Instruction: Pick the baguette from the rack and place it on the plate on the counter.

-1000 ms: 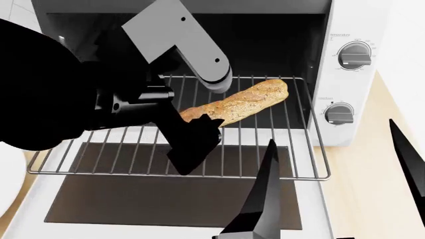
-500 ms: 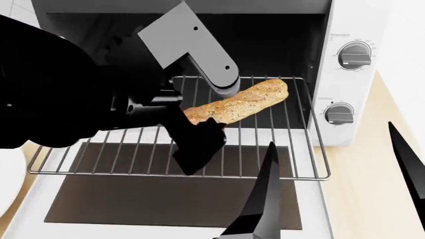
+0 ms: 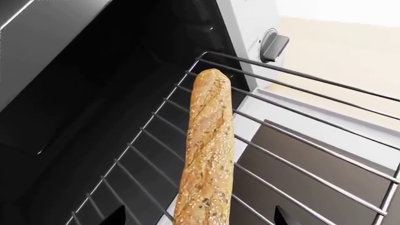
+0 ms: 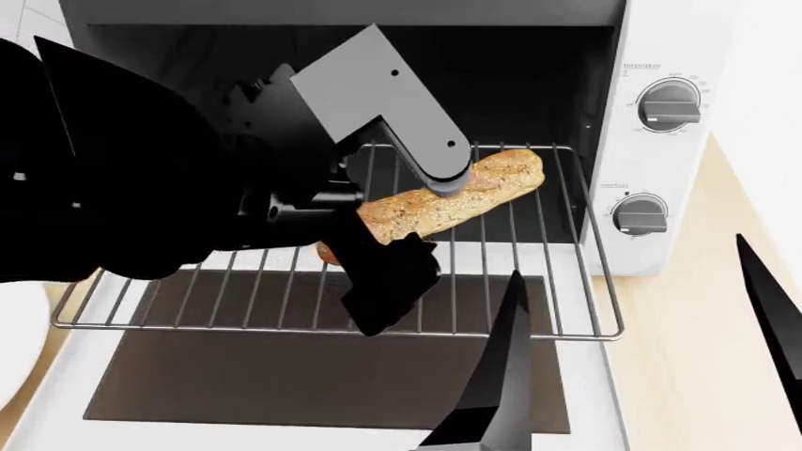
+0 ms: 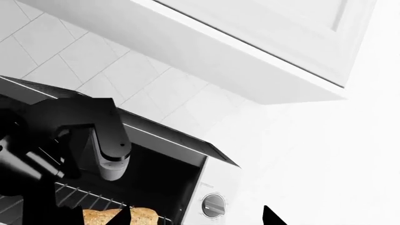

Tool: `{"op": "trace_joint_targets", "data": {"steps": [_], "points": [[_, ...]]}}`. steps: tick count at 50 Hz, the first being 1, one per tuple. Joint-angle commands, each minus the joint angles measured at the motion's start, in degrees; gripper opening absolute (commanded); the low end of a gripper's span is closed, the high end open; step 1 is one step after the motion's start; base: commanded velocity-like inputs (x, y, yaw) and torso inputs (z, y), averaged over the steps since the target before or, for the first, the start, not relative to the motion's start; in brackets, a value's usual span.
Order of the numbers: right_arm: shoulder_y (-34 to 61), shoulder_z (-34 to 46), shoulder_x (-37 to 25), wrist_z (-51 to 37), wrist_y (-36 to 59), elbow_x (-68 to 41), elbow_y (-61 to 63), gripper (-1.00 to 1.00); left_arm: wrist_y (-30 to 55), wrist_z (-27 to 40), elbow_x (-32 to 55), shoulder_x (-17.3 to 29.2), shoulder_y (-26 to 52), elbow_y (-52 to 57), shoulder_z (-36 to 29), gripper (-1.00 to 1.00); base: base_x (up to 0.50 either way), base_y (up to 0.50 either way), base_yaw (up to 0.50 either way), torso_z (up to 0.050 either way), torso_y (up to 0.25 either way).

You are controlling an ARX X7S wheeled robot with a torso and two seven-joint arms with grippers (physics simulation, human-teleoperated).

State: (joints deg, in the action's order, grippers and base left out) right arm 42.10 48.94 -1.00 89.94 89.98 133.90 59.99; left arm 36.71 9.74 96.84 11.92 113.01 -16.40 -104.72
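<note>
Left gripper [image 4: 376,246]: jaws open either side of the baguette [image 4: 457,195] on the rack [image 4: 551,282].
Right gripper [image 4: 633,357]: jaws spread wide, near the rack's front.

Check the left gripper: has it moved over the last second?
Yes. In the head view the left gripper has shifted right toward the oven knobs and along the baguette, which hasn't shifted on the rack.

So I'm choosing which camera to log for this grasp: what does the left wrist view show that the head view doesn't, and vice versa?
Only the left wrist view shows the golden-brown seeded baguette unobstructed along its length. Only the head view shows the left gripper covering the loaf's near end, the open right gripper, two oven knobs and the white round plate. Both show the silver wire rack and dark glass door.
</note>
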Motion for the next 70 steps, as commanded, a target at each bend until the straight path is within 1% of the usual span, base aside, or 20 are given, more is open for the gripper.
{"op": "trace_joint_targets", "data": {"steps": [1,26,42,43,57,61,64,70], "points": [[0.01,-0.02,0.0,0.01,0.0,0.06,0.0,1.0,0.15,-0.86,-0.83,-1.35,-1.01,-2.09,-0.36,1.0,0.0,0.0,0.0,0.0,0.0],[-0.38,0.34,0.04,0.02,0.01,0.78,0.0,1.0,0.6,-2.9,-3.04,-3.9,-3.35,-6.76,-1.59,1.0,0.0,0.0,0.0,0.0,0.0],[-0.57,0.51,0.06,0.02,0.01,0.86,0.0,1.0,0.58,-3.27,-3.73,-3.8,-3.86,-6.56,-1.43,1.0,0.0,0.0,0.0,0.0,0.0],[-0.58,0.49,0.08,0.02,0.01,0.88,0.0,1.0,0.55,-3.0,-3.79,-3.79,-3.88,-6.58,-1.4,-1.0,0.0,0.0,0.0,0.0,0.0],[-0.22,0.36,0.0,0.01,0.0,0.45,0.0,1.0,-0.08,-0.42,-3.79,-1.71,-2.65,-3.63,-0.03,-1.0,0.0,0.0,0.0,0.0,0.0],[-0.09,0.25,-0.16,0.01,-0.01,0.27,0.0,1.0,0.08,0.85,-3.27,-0.32,-1.32,-0.65,0.8,-1.0,0.0,0.0,0.0,0.0,0.0],[0.05,0.09,-0.23,0.01,-0.01,-0.04,0.0,1.0,0.56,3.12,-2.54,2.04,0.59,4.69,1.64,-1.0,0.0,0.0,0.0,0.0,0.0],[0.25,-0.29,-0.09,0.0,0.0,-0.53,0.0,1.0,1.21,9.32,0.74,8.59,4.47,17.29,4.36,-1.0,0.0,0.0,0.0,0.0,0.0]]}}
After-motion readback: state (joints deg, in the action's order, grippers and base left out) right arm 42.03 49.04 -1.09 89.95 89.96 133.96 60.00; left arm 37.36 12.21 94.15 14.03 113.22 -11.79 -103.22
